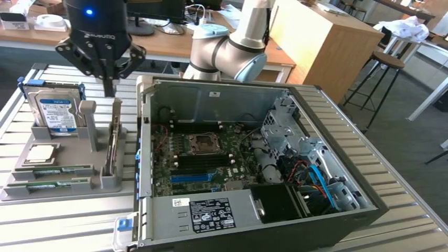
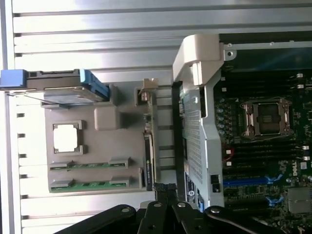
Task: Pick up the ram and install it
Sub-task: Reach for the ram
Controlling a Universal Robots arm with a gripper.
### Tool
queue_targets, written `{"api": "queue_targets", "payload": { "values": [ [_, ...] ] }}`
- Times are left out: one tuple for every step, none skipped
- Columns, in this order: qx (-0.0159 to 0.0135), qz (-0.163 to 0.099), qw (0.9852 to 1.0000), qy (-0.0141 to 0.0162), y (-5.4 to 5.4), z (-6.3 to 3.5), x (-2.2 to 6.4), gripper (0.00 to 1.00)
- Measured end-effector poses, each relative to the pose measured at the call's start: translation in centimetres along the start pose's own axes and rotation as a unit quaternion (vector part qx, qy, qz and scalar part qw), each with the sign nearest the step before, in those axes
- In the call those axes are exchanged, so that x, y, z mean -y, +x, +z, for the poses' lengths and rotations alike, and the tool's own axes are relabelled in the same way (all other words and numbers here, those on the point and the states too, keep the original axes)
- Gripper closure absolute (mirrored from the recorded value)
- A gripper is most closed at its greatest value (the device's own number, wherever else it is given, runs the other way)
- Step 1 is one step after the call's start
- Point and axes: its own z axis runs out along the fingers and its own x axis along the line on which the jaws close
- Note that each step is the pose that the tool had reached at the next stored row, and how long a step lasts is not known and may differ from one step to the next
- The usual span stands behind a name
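Hovering gripper: the gripper [image 1: 108,90] [image 2: 165,191] hangs over the far part of a grey holder [image 1: 18,191] [image 2: 122,146], between the hard drive and the wall of the computer case.
Pincer state: clenched, jaws pressed together, well apart from the ram.
Ram: two ram sticks [image 1: 62,169] [image 2: 90,165] stand on their long edges, one in front of the other, in slots along the near edge of the holder, green boards with a pale label on each.
Hard drive: a blue-labelled hard drive [image 1: 57,113] [image 2: 63,90] stands upright at the holder's far corner, on the exterior view's left.
Processor chip: a square silver chip [image 1: 41,153] [image 2: 66,138] sits in its own recess between the hard drive and the ram sticks.
Card on edge: a thin board [image 1: 112,144] [image 2: 148,156] stands on its edge in the holder, on the side next to the case; the gripper is nearest to this one.
Computer case: the case [image 1: 210,102] [image 2: 200,122] lies open, just beside the holder, on the exterior view's right of it.
Motherboard: the green board [image 1: 199,168] [image 2: 258,161] shows inside, with a processor socket [image 1: 203,142] [image 2: 267,119] near its middle and long slots beside it.
Table: holder and case rest on a slatted metal table [image 1: 406,220] [image 2: 97,29].
Arm: grey arm joints [image 1: 231,50] rise behind the case.
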Motion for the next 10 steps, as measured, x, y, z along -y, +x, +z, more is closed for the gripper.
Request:
{"api": "queue_targets", "payload": {
  "values": [
    [0.0000,0.000,1.0000,0.0000,0.3,-0.01,0.02,0.90],
    [0.0000,0.000,1.0000,0.0000,0.6,-0.01,0.04,0.90],
    [0.0000,0.000,1.0000,0.0000,0.9,-0.02,0.06,0.90],
    [0.0000,0.000,1.0000,0.0000,1.2,-0.03,0.09,0.90],
    [0.0000,0.000,1.0000,0.0000,1.5,-0.03,0.11,0.90],
    [0.0000,0.000,1.0000,0.0000,1.8,-0.04,0.13,0.90],
    [0.0000,0.000,1.0000,0.0000,2.1,-0.05,0.15,0.90],
    [0.0000,0.000,1.0000,0.0000,2.3,-0.06,0.17,0.90],
    [0.0000,0.000,1.0000,0.0000,2.5,-0.06,0.19,0.90],
    [0.0000,0.000,1.0000,0.0000,2.8,-0.07,0.20,0.90]
  ]
}}
